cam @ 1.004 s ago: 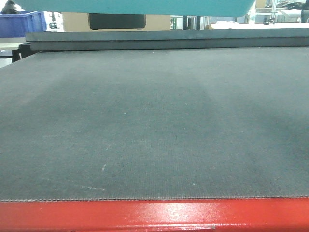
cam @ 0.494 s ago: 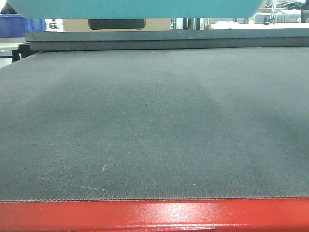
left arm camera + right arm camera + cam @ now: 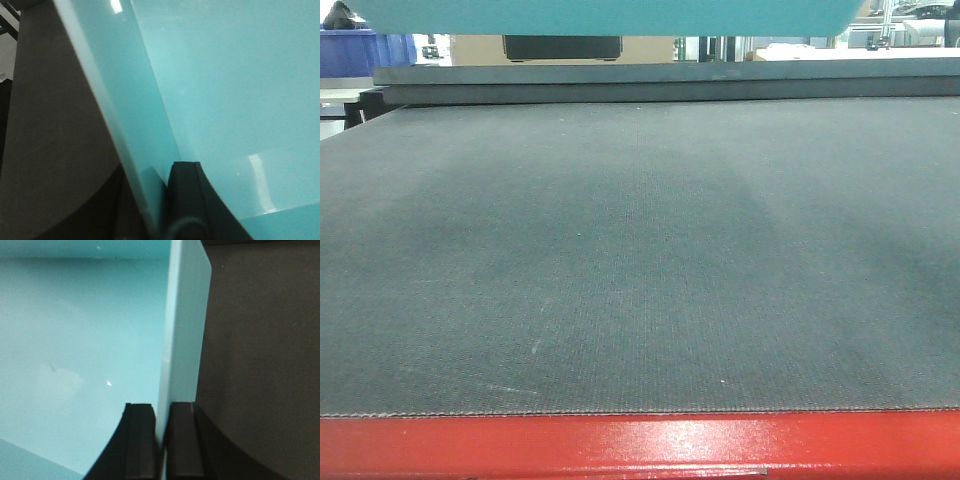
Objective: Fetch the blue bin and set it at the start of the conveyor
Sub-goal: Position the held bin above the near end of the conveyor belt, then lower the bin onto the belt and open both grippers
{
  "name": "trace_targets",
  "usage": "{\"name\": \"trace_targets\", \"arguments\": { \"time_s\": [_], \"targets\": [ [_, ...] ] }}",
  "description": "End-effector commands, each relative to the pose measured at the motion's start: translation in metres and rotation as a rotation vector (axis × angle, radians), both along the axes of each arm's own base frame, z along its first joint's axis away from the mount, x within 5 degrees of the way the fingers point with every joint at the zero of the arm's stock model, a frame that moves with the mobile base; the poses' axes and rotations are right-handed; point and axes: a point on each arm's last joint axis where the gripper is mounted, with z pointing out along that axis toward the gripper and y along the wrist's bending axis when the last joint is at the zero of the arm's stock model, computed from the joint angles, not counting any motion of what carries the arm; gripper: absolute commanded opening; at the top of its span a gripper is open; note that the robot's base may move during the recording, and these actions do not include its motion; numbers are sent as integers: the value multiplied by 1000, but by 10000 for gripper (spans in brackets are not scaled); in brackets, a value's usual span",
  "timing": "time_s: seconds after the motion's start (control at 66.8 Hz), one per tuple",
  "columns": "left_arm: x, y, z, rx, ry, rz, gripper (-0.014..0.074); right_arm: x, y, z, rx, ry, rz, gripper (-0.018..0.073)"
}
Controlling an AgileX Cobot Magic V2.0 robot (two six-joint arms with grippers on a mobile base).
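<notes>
blue bin (image 3: 600,15) above conveyor start (image 3: 640,250), opening up, long axis crosswise

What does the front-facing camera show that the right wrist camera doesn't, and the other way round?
Only the front-facing view shows the red frame at the near edge of the conveyor start, plus a dark blue bin far behind on the left. Only the right wrist view shows the right hand, its black fingers pinching the wall of the blue bin, and the bin's smooth inside. Both show the pale turquoise bin and the dark grey belt.
</notes>
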Motion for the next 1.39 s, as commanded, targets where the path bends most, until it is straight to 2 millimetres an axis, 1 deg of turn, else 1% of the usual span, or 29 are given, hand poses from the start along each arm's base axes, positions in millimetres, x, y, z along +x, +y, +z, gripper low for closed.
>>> {"name": "trace_targets", "arguments": {
  "time_s": [0.0, 0.06, 0.18, 0.225, 0.315, 0.375, 0.479, 0.629, 0.659, 0.794, 0.944, 1.064, 1.124, 1.154, 1.213, 1.228, 1.243, 1.258, 1.273, 1.288, 1.303, 1.318, 1.333, 1.348, 1.363, 1.378],
  "targets": [
    [2, 20, 12, 57, -56, 105, -111, 1, -8, 14, -58, -86, -37, -151],
    [3, 21, 17, -39, -45, 100, -111, 9, -7, 15, -86, -53, -31, -151],
    [12, 27, 24, -234, -14, 105, -111, 33, -3, 15, -126, 27, -14, -151],
    [18, 29, 23, -287, 8, 107, -111, 41, -2, 13, -135, 62, -5, -151],
    [29, 33, 16, -331, 49, 110, -111, 60, 2, 6, -155, 128, 7, -151],
    [41, 32, 5, -345, 94, 114, -111, 71, 3, -2, -179, 167, 8, -151],
    [59, 27, -13, -331, 135, 121, -111, 91, 4, -23, -198, 245, 11, -151],
    [84, 17, -43, -325, 218, 127, -111, 114, 8, -62, -235, 402, 30, -151],
    [92, 14, -53, -321, 247, 131, -111, 120, 8, -72, -244, 436, 33, -151],
    [109, 8, -81, -297, 320, 145, -111, 138, 10, -101, -270, 510, 35, -151],
    [125, 3, -109, -272, 389, 160, -111, 152, 11, -123, -294, 543, 31, -151],
    [132, 0, -125, -262, 427, 167, -106, 159, 11, -138, -299, 576, 32, -151],
    [135, -1, -131, -256, 442, 170, -57, 161, 11, -142, -300, 587, 34, -147],
    [135, -1, -132, -252, 445, 168, -20, 161, 12, -142, -301, 589, 34, -129],
    [135, -1, -133, -243, 449, 160, 103, 161, 12, -142, -301, 589, 34, -31],
    [135, -1, -133, -241, 449, 158, 120, 161, 12, -142, -300, 587, 34, 1],
    [136, -1, -133, -239, 448, 154, 155, 161, 12, -142, -300, 587, 34, 36],
    [136, -1, -133, -238, 448, 153, 212, 161, 12, -142, -300, 587, 34, 74],
    [136, -1, -132, -238, 446, 152, 253, 161, 12, -142, -300, 587, 34, 135],
    [136, -1, -132, -239, 444, 151, 316, 161, 12, -142, -300, 587, 34, 178],
    [136, -1, -132, -239, 444, 151, 338, 161, 12, -142, -300, 587, 34, 221],
    [136, -1, -132, -240, 442, 150, 382, 161, 12, -142, -300, 587, 34, 265],
    [136, -1, -132, -240, 442, 150, 427, 161, 12, -142, -300, 587, 34, 288],
    [136, -1, -132, -240, 442, 150, 471, 161, 12, -142, -300, 587, 34, 353],
    [136, -1, -132, -240, 442, 150, 536, 161, 12, -142, -300, 587, 34, 397],
    [136, -1, -132, -237, 443, 151, 578, 161, 11, -142, -302, 586, 33, 438]
  ]
}}
